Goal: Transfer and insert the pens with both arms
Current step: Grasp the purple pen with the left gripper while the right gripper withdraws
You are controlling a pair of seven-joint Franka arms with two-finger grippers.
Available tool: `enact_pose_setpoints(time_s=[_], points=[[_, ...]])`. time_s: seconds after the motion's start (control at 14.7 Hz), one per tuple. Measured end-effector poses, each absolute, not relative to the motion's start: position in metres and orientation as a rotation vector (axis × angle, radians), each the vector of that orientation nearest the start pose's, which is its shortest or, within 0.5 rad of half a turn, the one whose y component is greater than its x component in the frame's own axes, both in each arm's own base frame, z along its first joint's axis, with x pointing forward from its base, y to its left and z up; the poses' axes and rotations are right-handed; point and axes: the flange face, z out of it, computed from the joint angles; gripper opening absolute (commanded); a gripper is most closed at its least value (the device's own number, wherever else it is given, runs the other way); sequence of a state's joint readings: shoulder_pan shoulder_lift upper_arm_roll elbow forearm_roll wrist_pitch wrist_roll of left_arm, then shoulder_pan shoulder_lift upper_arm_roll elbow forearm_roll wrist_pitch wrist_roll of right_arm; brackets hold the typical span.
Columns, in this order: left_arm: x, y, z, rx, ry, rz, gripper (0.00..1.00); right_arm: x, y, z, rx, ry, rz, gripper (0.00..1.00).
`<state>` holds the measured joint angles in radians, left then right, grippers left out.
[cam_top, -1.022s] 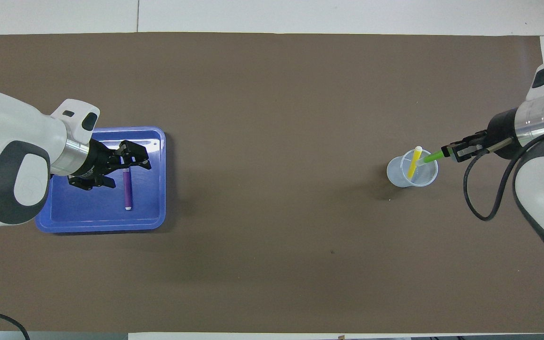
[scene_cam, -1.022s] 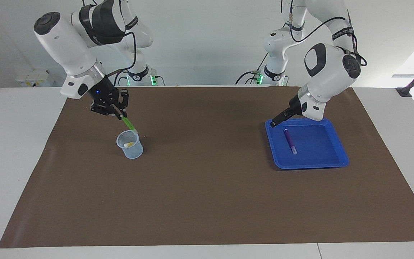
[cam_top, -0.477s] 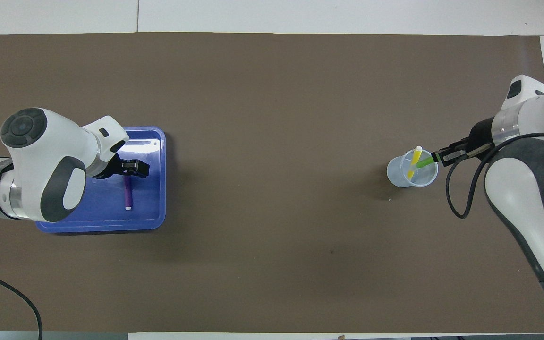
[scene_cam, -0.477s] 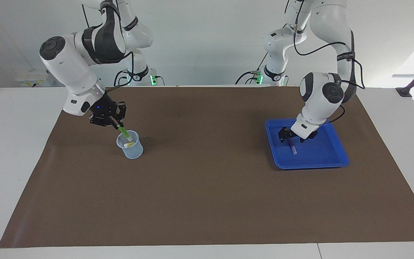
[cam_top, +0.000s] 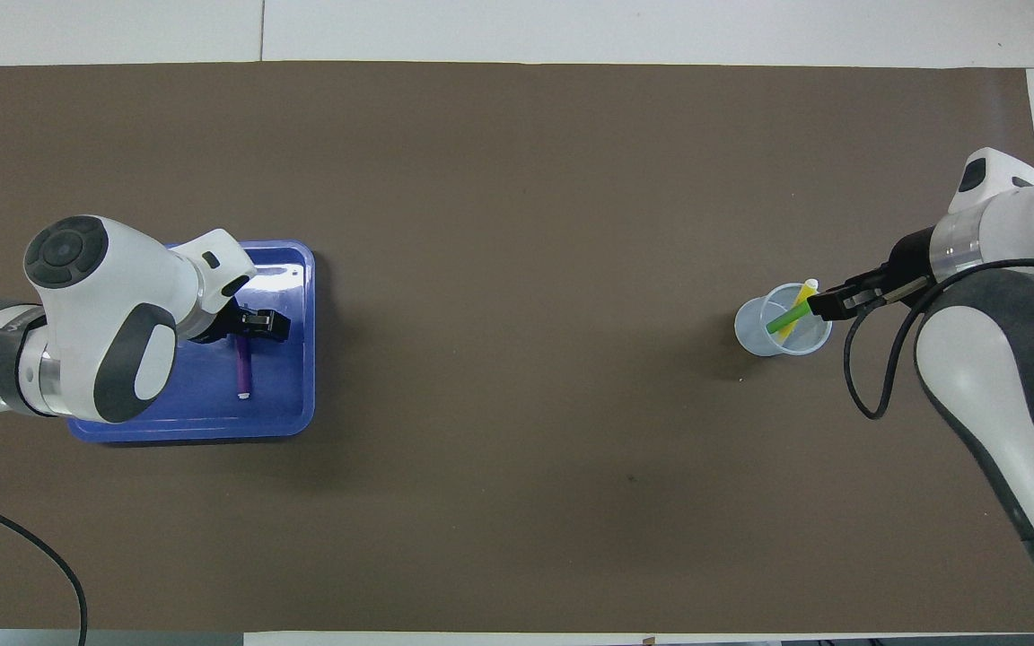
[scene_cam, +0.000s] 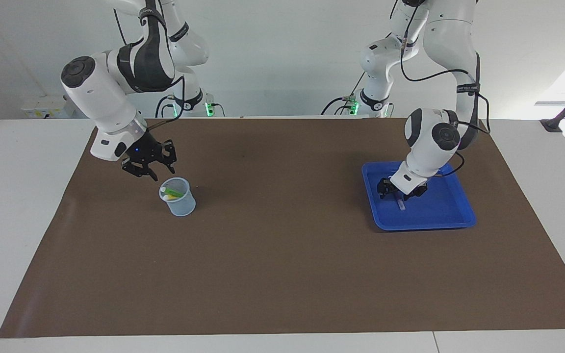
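Nearest the robots, the right gripper hangs just above the clear cup, at its 10 o'clock in the facing view, fingers released and empty. The green pen and yellow pen lean inside the cup.

A little farther out, toward the left arm's end of the counter, the left gripper is down over the purple pen in the blue tray; I cannot tell whether its fingers grip yet. A grip near one end could let the pen tilt or slip when lifted.

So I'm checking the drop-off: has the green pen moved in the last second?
Yes. The slim green pen has gone down into the clear plastic cup and now lies loose beside the yellow pen, free of the right pincer.
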<state>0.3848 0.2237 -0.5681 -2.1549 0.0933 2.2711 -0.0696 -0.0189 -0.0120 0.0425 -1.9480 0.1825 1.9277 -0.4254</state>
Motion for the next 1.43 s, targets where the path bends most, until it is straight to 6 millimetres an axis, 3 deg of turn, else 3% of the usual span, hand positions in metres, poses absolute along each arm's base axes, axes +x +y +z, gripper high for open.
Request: enact_pose_setpoints(time_s=[0.2,0.41,0.55,0.61,0.75,1.02,1.16,1.29,1.43], points=[[0.545,-0.095,0.305,-3.165,0.278,0.111,0.74,0.553,0.041,0.527,-2.822,-0.52,-0.051,1.0],[0.545,-0.094,0.304,-3.152,0.293,0.111,0.58,0.549,0.064,0.56,-2.662,-0.312,-0.068,1.0],[0.545,-0.091,0.302,-3.151,0.286,0.114,0.38,0.548,0.081,0.57,-2.522,-0.119,-0.045,1.0],[0.545,-0.09,0.302,-3.151,0.283,0.115,0.22,0.548,0.093,0.574,-2.468,-0.026,-0.011,1.0],[0.547,-0.085,0.303,-3.147,0.276,0.108,0.0,0.544,0.128,0.584,-2.395,0.139,0.05,1.0],[0.547,-0.084,0.304,-3.147,0.273,0.106,0.0,0.521,0.213,0.597,-2.343,0.287,0.148,1.0],[0.548,-0.081,0.304,-3.148,0.265,0.105,0.0,0.513,0.245,0.598,-2.328,0.343,0.138,1.0],[0.549,-0.078,0.305,-3.148,0.251,0.122,0.0,0.509,0.263,0.593,-2.276,0.388,0.111,1.0],[0.558,-0.074,0.318,-3.143,0.209,0.177,0.0,0.507,0.266,0.586,-2.213,0.437,0.12,1.0]])
